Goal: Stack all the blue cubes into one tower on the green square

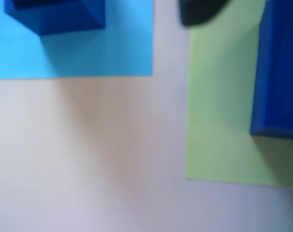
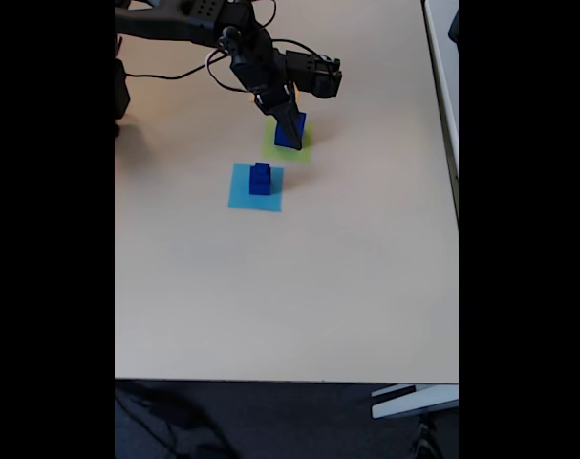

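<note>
1. Resting on the flat lime-green paper square (image 2: 286, 145): a dark royal-blue solid cube (image 2: 290, 133), black end effector (image 2: 292, 137) down over it, grip state impossible to tell.
2. Sitting at 7 o'clock from it in the fixed view: a smaller blue cube stack (image 2: 260, 179) on the light-blue paper square (image 2: 242, 197), on the beige table (image 2: 290, 287).

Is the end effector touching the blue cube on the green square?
Cannot tell. In the fixed view the end effector overlaps the blue cube on the green square, hiding any gap or contact.
</note>
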`<state>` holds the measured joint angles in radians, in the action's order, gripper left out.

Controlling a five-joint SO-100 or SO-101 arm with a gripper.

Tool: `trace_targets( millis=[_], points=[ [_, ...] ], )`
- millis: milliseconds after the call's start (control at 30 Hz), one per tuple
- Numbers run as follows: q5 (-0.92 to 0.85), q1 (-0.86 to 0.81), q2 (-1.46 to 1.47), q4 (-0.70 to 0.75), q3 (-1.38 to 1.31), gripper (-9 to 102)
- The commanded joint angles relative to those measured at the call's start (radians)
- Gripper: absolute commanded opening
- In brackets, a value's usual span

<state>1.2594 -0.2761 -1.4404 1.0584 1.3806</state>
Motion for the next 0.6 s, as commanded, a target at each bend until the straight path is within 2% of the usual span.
trace_targets(
  millis=[0,567],
  points=[
    [0.009,-0.012,-0.094,0.002,0.015,33],
    [-0.051,-0.109,-0.117,0.028,0.097,31]
  ],
)
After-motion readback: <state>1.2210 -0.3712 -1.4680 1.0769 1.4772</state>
